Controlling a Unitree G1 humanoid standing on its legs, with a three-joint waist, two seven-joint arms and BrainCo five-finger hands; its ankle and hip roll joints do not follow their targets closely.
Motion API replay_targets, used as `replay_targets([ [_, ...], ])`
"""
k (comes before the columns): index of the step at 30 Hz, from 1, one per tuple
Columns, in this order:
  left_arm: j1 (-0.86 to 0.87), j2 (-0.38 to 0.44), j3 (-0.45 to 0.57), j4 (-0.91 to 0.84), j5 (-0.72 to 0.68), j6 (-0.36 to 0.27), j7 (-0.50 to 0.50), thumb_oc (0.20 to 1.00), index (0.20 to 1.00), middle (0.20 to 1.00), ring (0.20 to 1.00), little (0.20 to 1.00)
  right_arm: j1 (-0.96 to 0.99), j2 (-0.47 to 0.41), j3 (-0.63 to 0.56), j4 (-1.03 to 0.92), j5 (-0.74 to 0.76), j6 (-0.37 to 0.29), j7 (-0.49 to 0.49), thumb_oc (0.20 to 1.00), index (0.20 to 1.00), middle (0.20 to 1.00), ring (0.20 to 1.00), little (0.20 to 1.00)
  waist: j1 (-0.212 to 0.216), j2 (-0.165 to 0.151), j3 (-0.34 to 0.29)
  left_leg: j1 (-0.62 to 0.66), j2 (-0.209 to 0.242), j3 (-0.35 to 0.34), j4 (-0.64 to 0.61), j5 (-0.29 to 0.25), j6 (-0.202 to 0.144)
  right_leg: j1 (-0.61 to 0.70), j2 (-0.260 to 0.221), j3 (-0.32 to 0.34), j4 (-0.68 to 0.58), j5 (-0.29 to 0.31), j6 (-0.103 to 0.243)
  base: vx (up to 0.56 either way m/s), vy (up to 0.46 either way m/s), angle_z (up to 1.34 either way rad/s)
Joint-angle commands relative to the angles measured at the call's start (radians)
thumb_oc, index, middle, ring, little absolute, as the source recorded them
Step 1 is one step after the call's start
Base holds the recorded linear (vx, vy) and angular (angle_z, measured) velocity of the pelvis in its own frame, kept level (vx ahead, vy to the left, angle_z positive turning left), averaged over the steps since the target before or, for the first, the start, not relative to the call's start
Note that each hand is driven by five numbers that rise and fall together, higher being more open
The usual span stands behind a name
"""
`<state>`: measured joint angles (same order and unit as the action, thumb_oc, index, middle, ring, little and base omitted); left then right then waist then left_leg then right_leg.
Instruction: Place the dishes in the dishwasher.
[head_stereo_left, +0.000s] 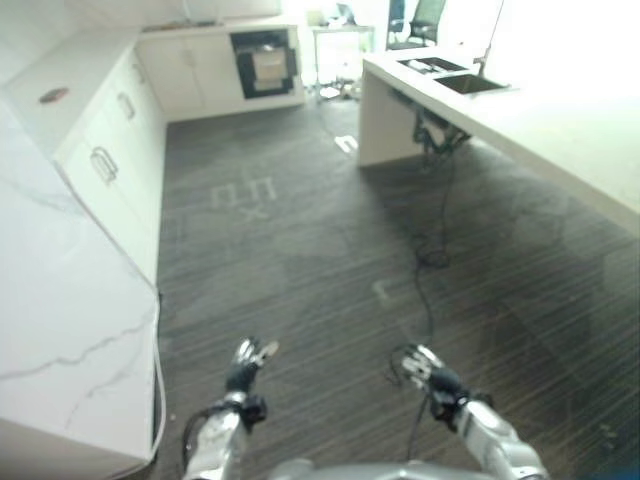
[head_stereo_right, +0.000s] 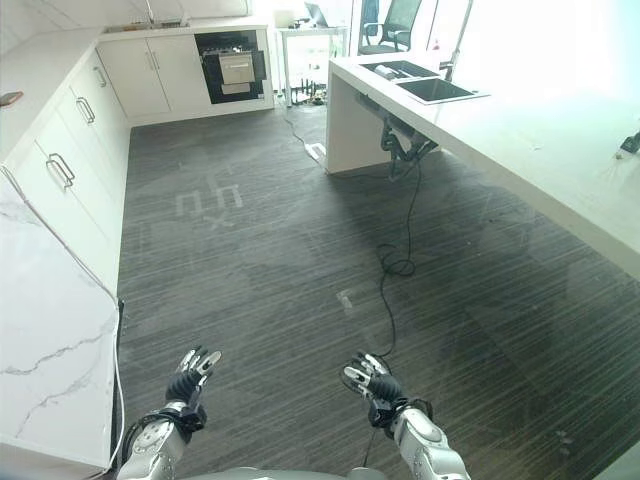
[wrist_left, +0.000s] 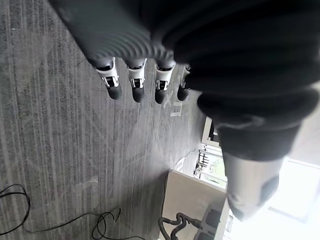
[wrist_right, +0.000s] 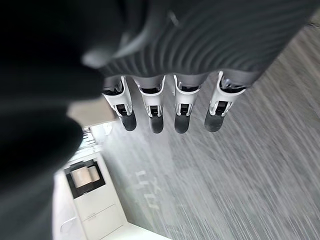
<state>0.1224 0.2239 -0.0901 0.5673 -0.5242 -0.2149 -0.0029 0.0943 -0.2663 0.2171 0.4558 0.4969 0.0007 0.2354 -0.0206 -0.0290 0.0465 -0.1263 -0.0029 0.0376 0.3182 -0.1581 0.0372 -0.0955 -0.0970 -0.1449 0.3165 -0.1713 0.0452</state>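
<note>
Dishwasher stands open in the far cabinet run, across bare floor.
Left hand and right hand hang empty, fingers straight; worktop with sink lines the right edge.

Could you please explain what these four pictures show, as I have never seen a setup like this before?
This is a humanoid robot standing in a kitchen. Two pictures come from cameras in its head, looking down at the grey floor; the other two come from cameras on its wrists. Its left hand and right hand hang in front of it, fingers relaxed, holding nothing. The open dishwasher sits in the white cabinets at the far wall. A counter with a sink stands on the right. One small dish lies on the left counter.
</note>
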Motion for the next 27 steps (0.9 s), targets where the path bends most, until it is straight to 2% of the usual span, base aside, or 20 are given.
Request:
replay_targets([
  [1, -0.031, 0.057, -0.015, -0.099, 0.015, -0.042, -0.034, 1.0, 1.0, 1.0, 1.0, 1.0, -0.035, -0.015, -0.031, -0.113, -0.006, -0.106, -0.023, 1.0, 1.0, 1.0, 1.0, 1.0, -0.003, 0.006, 0.043, 0.048, 0.039, 0.095, -0.018, -0.056, -0.057, 0.015, -0.013, -0.021, -0.016, 0.018, 0.068, 0.0, 0.0, 0.0],
  [5, -0.025, 0.065, -0.011, -0.124, -0.007, -0.041, -0.037, 1.0, 1.0, 1.0, 1.0, 1.0, -0.032, -0.028, -0.043, -0.176, -0.014, -0.128, -0.027, 1.0, 1.0, 1.0, 1.0, 1.0, -0.011, 0.01, 0.044, 0.052, 0.044, 0.101, -0.018, -0.058, -0.057, 0.016, -0.008, -0.018, -0.016, 0.013, 0.065, 0.05, -0.07, 0.0],
  [10, -0.002, 0.073, 0.006, -0.184, -0.048, -0.025, -0.066, 1.0, 1.0, 1.0, 1.0, 1.0, -0.01, -0.023, -0.071, -0.234, 0.049, -0.142, -0.008, 1.0, 1.0, 1.0, 1.0, 1.0, -0.018, 0.016, 0.05, 0.065, 0.05, 0.104, -0.018, -0.062, -0.056, 0.023, 0.008, -0.01, -0.016, 0.003, 0.053, 0.05, -0.109, 0.01],
  [14, 0.007, 0.081, 0.005, -0.202, -0.07, 0.005, -0.099, 1.0, 1.0, 1.0, 1.0, 1.0, -0.004, -0.04, -0.079, -0.259, 0.048, -0.136, 0.01, 1.0, 1.0, 1.0, 1.0, 1.0, -0.023, 0.019, 0.062, 0.081, 0.053, 0.1, -0.018, -0.043, -0.066, 0.029, 0.026, 0.01, -0.016, -0.002, 0.039, 0.06, -0.125, -0.05],
  [16, 0.009, 0.08, 0.008, -0.214, -0.096, 0.01, -0.115, 1.0, 1.0, 1.0, 1.0, 1.0, -0.004, -0.061, -0.089, -0.272, 0.04, -0.139, 0.02, 1.0, 1.0, 1.0, 1.0, 1.0, -0.019, 0.011, 0.085, 0.093, 0.052, 0.108, -0.018, -0.01, -0.086, 0.035, 0.029, 0.021, -0.016, 0.0, 0.026, 0.04, -0.176, -0.08],
  [17, 0.006, 0.08, 0.004, -0.227, -0.117, 0.003, -0.127, 1.0, 1.0, 1.0, 1.0, 1.0, -0.007, -0.087, -0.098, -0.287, 0.051, -0.145, 0.02, 1.0, 1.0, 1.0, 1.0, 1.0, -0.014, -0.019, 0.118, 0.106, 0.052, 0.135, -0.018, 0.131, -0.115, 0.044, 0.018, 0.044, -0.016, -0.001, 0.003, 0.02, -0.23, -0.24],
  [18, 0.003, 0.075, 0.006, -0.23, -0.128, -0.004, -0.128, 1.0, 1.0, 1.0, 1.0, 1.0, -0.011, -0.104, -0.108, -0.29, 0.048, -0.149, 0.035, 1.0, 1.0, 1.0, 1.0, 1.0, -0.014, -0.036, 0.148, 0.039, 0.058, 0.12, 0.13, 0.177, -0.121, 0.048, 0.016, 0.063, -0.016, 0.006, -0.015, 0.07, -0.218, -0.08],
  [19, 0.004, 0.078, 0.011, -0.233, -0.134, -0.003, -0.152, 1.0, 1.0, 1.0, 1.0, 1.0, -0.015, -0.109, -0.113, -0.279, 0.04, -0.159, 0.04, 1.0, 1.0, 1.0, 1.0, 1.0, -0.013, -0.032, 0.166, -0.001, 0.081, 0.129, 0.134, 0.196, -0.12, 0.061, 0.03, 0.072, -0.016, 0.005, -0.014, 0.14, -0.059, -0.04],
  [20, 0.007, 0.08, 0.005, -0.237, -0.138, 0.0, -0.169, 1.0, 1.0, 1.0, 1.0, 1.0, -0.022, -0.106, -0.116, -0.276, 0.039, -0.154, 0.035, 1.0, 1.0, 1.0, 1.0, 1.0, -0.003, -0.022, 0.172, 0.008, 0.095, 0.153, 0.016, 0.215, -0.122, 0.078, 0.042, 0.075, -0.016, -0.014, -0.003, 0.35, 0.194, 0.12],
  [21, 0.027, 0.081, 0.004, -0.259, -0.154, 0.015, -0.173, 1.0, 1.0, 1.0, 1.0, 1.0, -0.007, -0.106, -0.123, -0.289, 0.033, -0.144, 0.052, 1.0, 1.0, 1.0, 1.0, 1.0, 0.009, 0.039, 0.174, -0.104, 0.17, 0.146, -0.018, 0.171, -0.139, 0.114, 0.097, 0.071, -0.016, -0.059, 0.015, 0.45, 0.327, 0.0],
  [22, 0.036, 0.08, -0.004, -0.261, -0.151, 0.011, -0.168, 1.0, 1.0, 1.0, 1.0, 1.0, 0.005, -0.109, -0.129, -0.292, 0.021, -0.144, 0.072, 1.0, 1.0, 1.0, 1.0, 1.0, 0.019, 0.062, 0.171, -0.176, 0.198, 0.116, -0.018, 0.171, -0.153, 0.142, 0.119, 0.079, -0.016, -0.084, 0.019, 0.44, 0.347, 0.21],
  [24, 0.05, 0.073, -0.007, -0.244, -0.156, -0.009, -0.172, 1.0, 1.0, 1.0, 1.0, 1.0, 0.013, -0.118, -0.128, -0.29, 0.002, -0.15, 0.094, 1.0, 1.0, 1.0, 1.0, 1.0, 0.034, 0.073, 0.169, -0.234, 0.203, 0.06, -0.018, 0.179, -0.166, 0.177, 0.136, 0.103, -0.016, -0.113, 0.015, 0.41, 0.285, 0.11],
  [25, 0.063, 0.061, -0.003, -0.218, -0.153, -0.028, -0.183, 1.0, 1.0, 1.0, 1.0, 1.0, 0.011, -0.129, -0.122, -0.29, -0.013, -0.154, 0.099, 1.0, 1.0, 1.0, 1.0, 1.0, 0.04, 0.075, 0.164, -0.252, 0.223, 0.069, -0.018, 0.164, -0.167, 0.208, 0.13, 0.118, -0.016, -0.139, 0.016, 0.46, 0.331, -0.49],
  [27, 0.06, 0.061, -0.006, -0.206, -0.15, -0.034, -0.183, 1.0, 1.0, 1.0, 1.0, 1.0, 0.017, -0.131, -0.126, -0.301, 0.001, -0.146, 0.097, 1.0, 1.0, 1.0, 1.0, 1.0, 0.034, 0.074, 0.156, -0.239, 0.24, 0.094, -0.018, 0.167, -0.162, 0.221, 0.117, 0.116, -0.016, -0.146, 0.021, 0.36, 0.265, -0.83],
])
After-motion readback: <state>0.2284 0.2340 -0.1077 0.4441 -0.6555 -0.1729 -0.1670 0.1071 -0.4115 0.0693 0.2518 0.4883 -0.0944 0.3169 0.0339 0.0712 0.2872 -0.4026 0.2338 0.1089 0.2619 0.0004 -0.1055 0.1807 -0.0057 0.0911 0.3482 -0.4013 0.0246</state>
